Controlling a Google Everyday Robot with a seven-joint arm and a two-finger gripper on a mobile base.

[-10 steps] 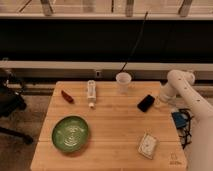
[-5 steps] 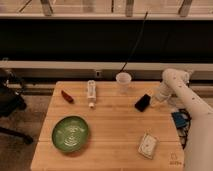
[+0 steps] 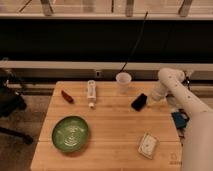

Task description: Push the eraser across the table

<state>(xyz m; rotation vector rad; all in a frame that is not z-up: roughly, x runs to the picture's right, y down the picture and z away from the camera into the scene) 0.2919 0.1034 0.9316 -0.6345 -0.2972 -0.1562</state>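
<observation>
gripper (image 3: pixel 151 103) is hanging low over the table's (image 3: pixel 110 131) right side, just beside the eraser's right end; how far open it is cannot be told | eraser (image 3: pixel 139 101) is lying tilted, below and right of the white cup (image 3: pixel 123 82) | green bowl (image 3: pixel 70 133) is sitting front-left

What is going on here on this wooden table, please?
A white robot arm reaches in from the right of the picture over the light bamboo-wood table. Its gripper is low beside the small flat black eraser, placed to push it; whether they touch cannot be told. The eraser lies close to the white plastic cup. The round green bowl, the white oblong device and the small red item lie apart from them.
</observation>
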